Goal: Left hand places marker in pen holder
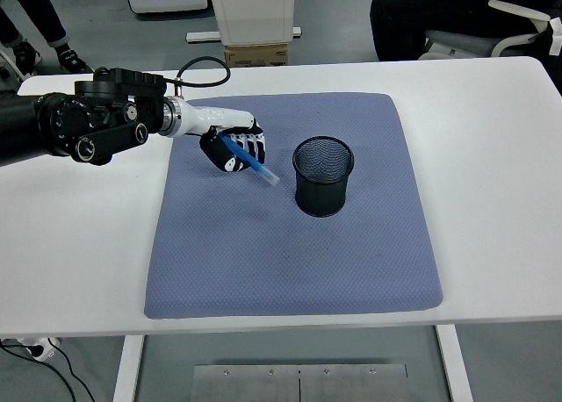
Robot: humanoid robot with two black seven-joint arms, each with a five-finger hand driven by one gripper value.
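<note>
- While the blue marker (249,161) is clamped in the left hand (233,147), its clear-capped tip slants down toward the mat, left of the holder.
- Fingers (255,144) are curled tight around the marker's barrel.
- Black mesh pen holder (322,175) stands upright and looks empty on the blue-grey mat (290,244).
- Pickup looks done; carrying over the rim and dropping remain.
- White tabletop (492,156) carries the mat; a seated person (421,20) shows beyond.
</note>
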